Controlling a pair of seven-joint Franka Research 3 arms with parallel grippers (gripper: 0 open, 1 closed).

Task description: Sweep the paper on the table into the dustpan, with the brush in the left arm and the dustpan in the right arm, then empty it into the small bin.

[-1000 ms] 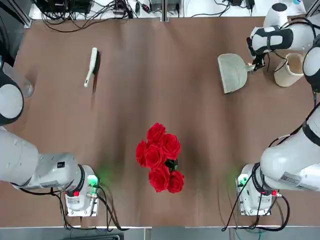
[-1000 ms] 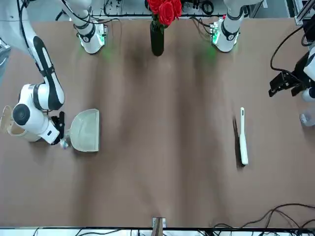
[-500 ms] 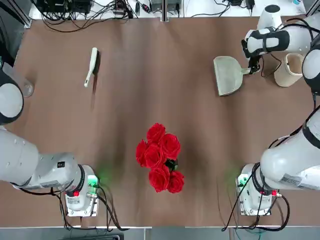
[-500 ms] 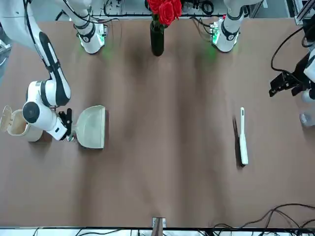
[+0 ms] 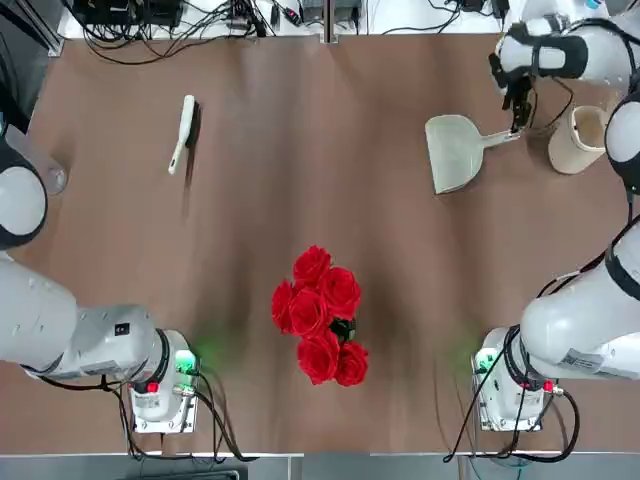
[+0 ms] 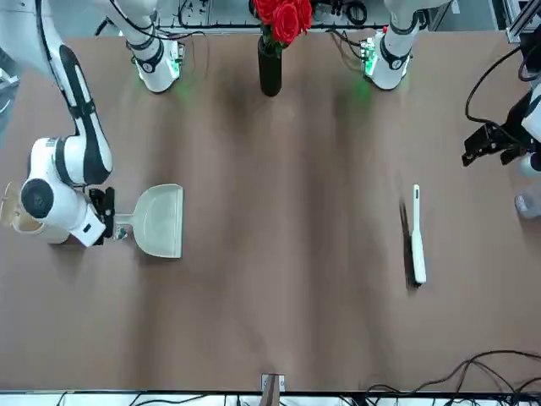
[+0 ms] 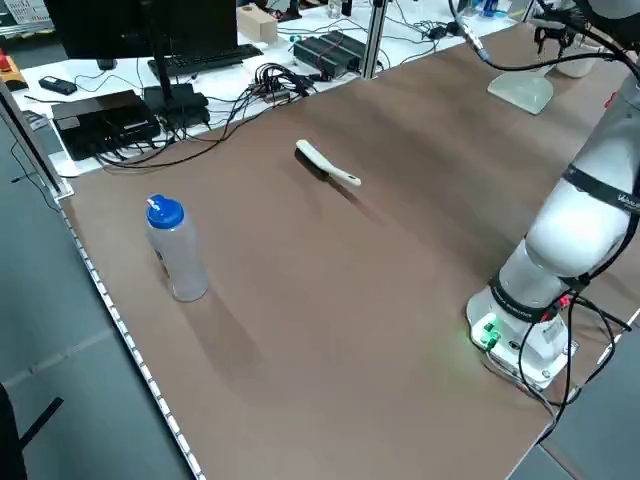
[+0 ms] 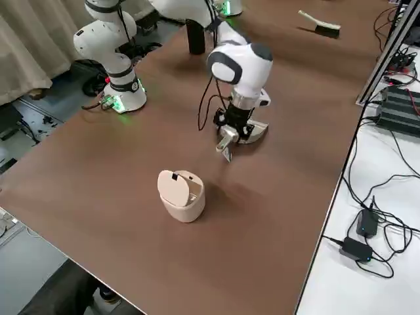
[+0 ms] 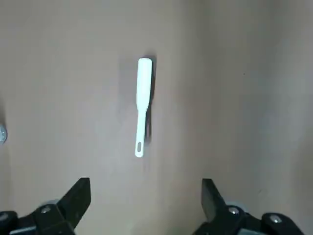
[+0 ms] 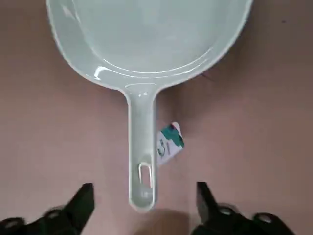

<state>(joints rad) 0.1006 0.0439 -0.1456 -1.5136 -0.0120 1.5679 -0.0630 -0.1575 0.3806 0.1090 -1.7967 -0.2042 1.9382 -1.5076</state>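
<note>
Looking down from the top, you see the dustpan flat on the table at two o'clock, the right gripper just over its handle, the bin beside it and the brush at ten o'clock. At the right wrist, your fingers are spread, released, the handle between them untouched. At the left wrist, the left gripper hangs open, holding nothing, above the brush.

One dustpan, one brush, one small bin, one bottle, two arms.
</note>
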